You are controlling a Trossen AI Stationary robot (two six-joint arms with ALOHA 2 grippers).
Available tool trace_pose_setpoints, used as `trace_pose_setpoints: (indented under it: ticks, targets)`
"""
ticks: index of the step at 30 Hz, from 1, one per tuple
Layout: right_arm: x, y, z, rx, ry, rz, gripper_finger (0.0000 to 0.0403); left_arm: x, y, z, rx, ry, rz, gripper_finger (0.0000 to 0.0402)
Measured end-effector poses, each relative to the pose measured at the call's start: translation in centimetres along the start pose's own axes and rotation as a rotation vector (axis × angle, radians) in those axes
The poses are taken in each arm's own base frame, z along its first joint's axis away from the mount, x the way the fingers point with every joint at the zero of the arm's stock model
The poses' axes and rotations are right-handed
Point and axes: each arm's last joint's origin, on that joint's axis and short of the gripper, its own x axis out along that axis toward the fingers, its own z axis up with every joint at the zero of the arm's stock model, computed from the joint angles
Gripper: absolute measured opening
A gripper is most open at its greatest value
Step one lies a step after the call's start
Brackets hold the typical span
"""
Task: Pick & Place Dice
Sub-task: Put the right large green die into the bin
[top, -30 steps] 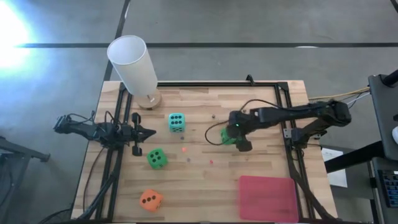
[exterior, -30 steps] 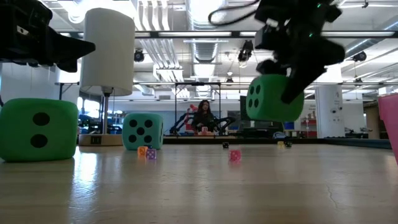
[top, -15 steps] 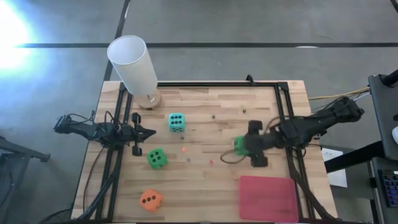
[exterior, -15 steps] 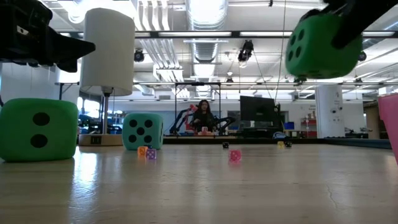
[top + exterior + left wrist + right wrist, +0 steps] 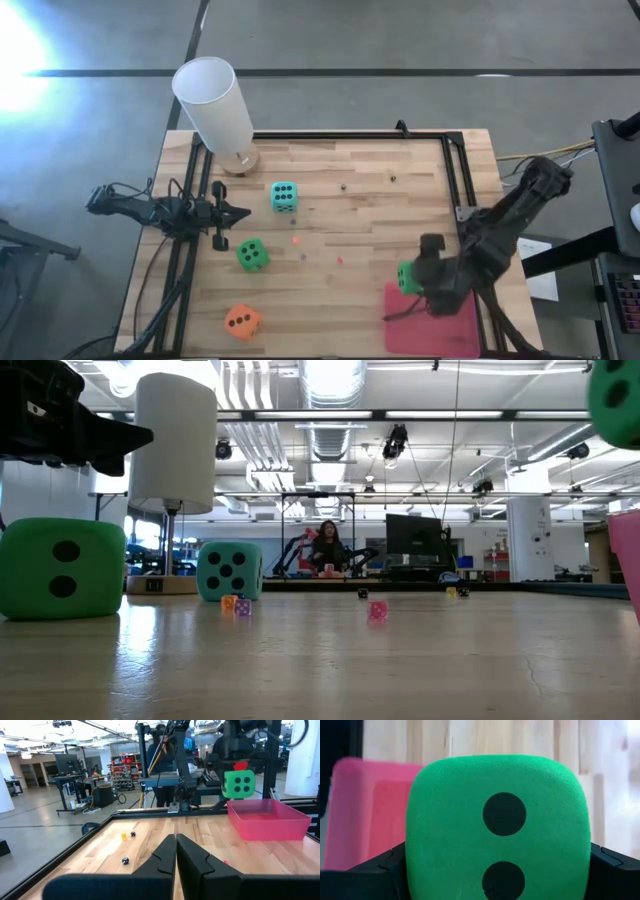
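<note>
My right gripper (image 5: 414, 279) is shut on a bright green die (image 5: 407, 278), which hangs over the left edge of the pink tray (image 5: 440, 322). The low view shows that die high at the right (image 5: 616, 398); the left wrist view shows it above the tray (image 5: 238, 785). A second green die (image 5: 252, 254), a teal die (image 5: 284, 196) and an orange die (image 5: 241, 320) rest flat on the table. My left gripper (image 5: 240, 213) is shut and waits at the table's left side. My right gripper pinches the green die (image 5: 495, 825) between its two fingers (image 5: 606, 861), one on each of two opposite side faces. It comes from above, slanting in from the table's right. The die is lifted clear, above the pink tray's left edge (image 5: 372, 805).
A tall white cylinder (image 5: 214, 100) stands on a wooden base at the far left corner. Several tiny dice lie scattered mid-table, such as a red one (image 5: 296, 240). A black frame rail (image 5: 455, 170) borders the table. A person sits far off in the room (image 5: 325, 548).
My right gripper has carried the green die from mid-table toward the near right corner and upward, and has turned only slightly on the way. The die now hangs over the pink tray. The other dice have stayed where they were.
</note>
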Motion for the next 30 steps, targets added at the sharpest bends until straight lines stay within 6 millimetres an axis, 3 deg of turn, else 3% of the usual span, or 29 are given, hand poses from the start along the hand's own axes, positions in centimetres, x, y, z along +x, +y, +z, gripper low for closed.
trace_pose_setpoints:
  ticks: [8, 16, 30]
  targets:
    - [1.7, 3.2, -2.4, 0.068, 0.073, -0.047, 0.0351, 0.0, 0.0, 0.0, 0.000, 0.000, 0.001, 0.0019]
    - [1.9, 4.9, -5.0, 0.190, 0.110, -0.100, 0.0353, 0.0, 0.0, 0.0, 0.000, 0.000, 0.000, 0.0019]
    - [1.8, 8.0, -7.9, 0.270, 0.110, -0.087, 0.0357, 0.0, 0.0, 0.0, 0.000, 0.000, 0.000, 0.0019]
